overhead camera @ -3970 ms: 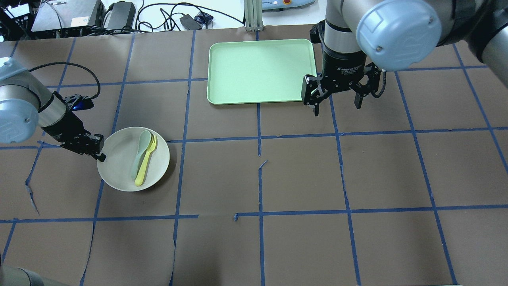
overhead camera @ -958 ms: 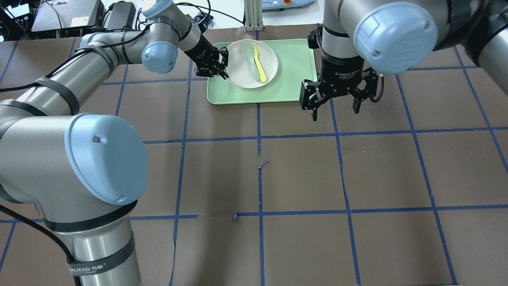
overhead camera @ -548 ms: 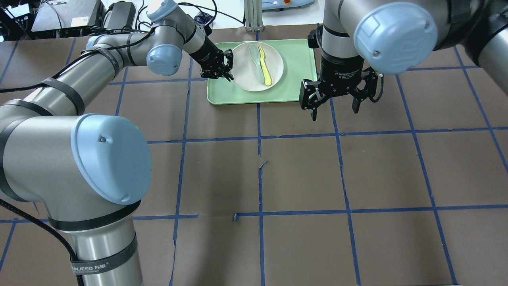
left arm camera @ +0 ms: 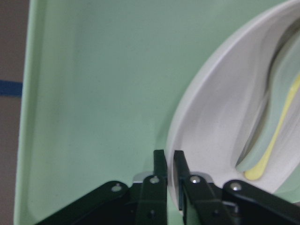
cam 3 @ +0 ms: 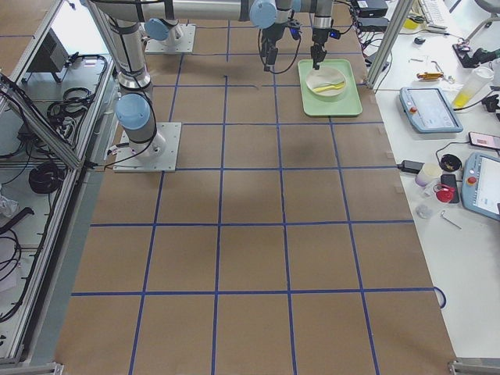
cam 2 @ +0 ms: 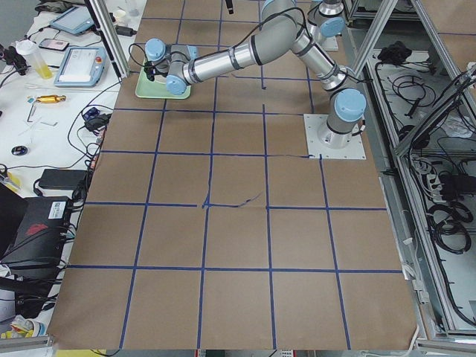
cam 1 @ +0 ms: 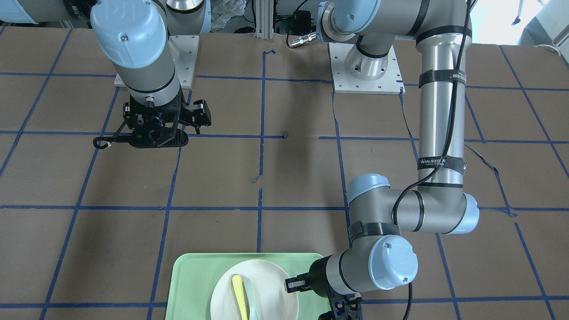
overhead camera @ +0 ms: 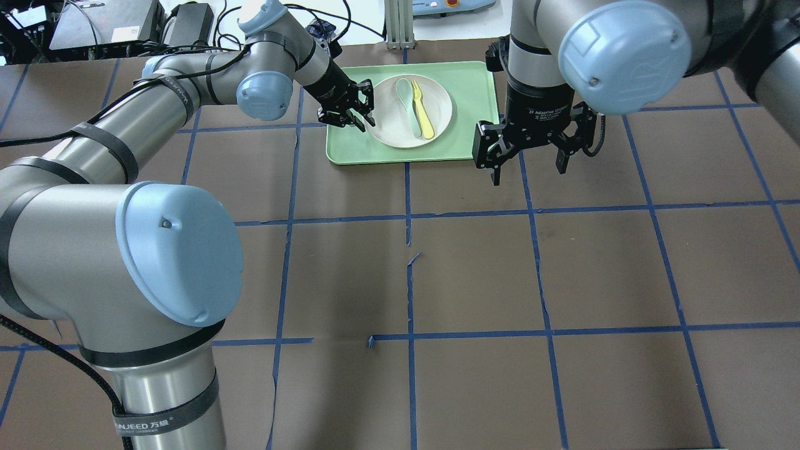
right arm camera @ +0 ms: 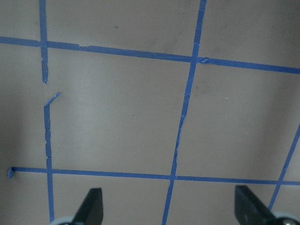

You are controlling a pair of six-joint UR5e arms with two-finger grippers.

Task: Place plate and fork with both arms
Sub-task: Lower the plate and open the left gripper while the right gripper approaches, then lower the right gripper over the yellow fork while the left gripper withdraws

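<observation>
Where the left gripper (overhead camera: 365, 122) reaches over the left side of the mint-green tray (overhead camera: 350, 142), we see its fingers (left arm camera: 160, 165) opening around the rim of the white plate (overhead camera: 390, 122), one finger outside the rim and one inside. We find the plate within the tray, toward its middle, though we cannot tell whether it rests flat yet. On the plate lies the yellow fork (overhead camera: 422, 114), side by side with a grey-green spoon (overhead camera: 406, 103). Our right gripper (overhead camera: 528, 172) hovers over the brown table (overhead camera: 475, 275), just beside the tray's right edge, fingers spread wide and empty.
</observation>
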